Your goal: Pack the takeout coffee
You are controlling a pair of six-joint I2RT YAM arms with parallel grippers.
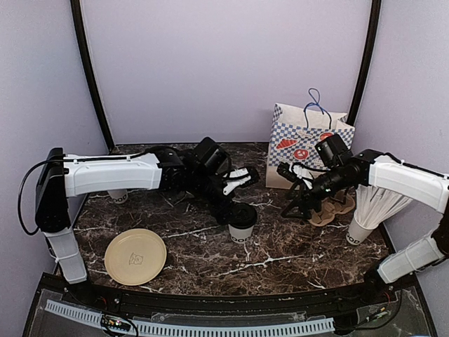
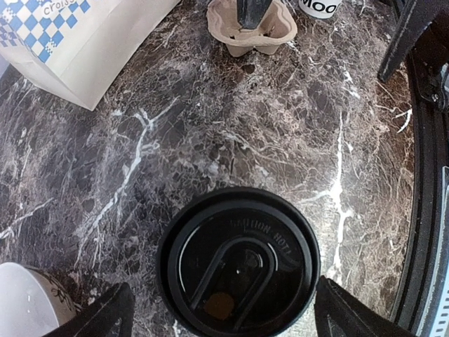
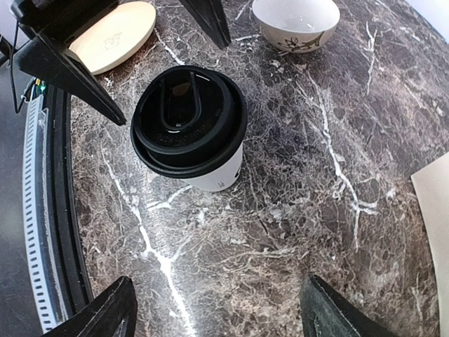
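A white paper cup of takeout coffee (image 1: 242,223) with a black lid (image 2: 238,263) stands mid-table. My left gripper (image 2: 223,288) hangs open right above it, one fingertip (image 2: 105,316) on each side of the lid and clear of it; in the top view the left gripper (image 1: 237,191) sits just behind the cup. The right wrist view shows the same cup (image 3: 193,126) standing upright. Further right, my right gripper (image 3: 217,281) is open over bare marble with nothing between its fingers; the top view places the right gripper (image 1: 296,203) beside a cardboard cup carrier (image 1: 335,208). Another white cup (image 1: 118,196) peeks out behind my left arm.
A blue-checked paper bag (image 1: 309,140) stands at the back right, behind the carrier. At the right edge is a cup full of white sticks (image 1: 366,217). A tan plate (image 1: 135,257) lies front left, and a white bowl (image 3: 295,21) sits near the lidded cup.
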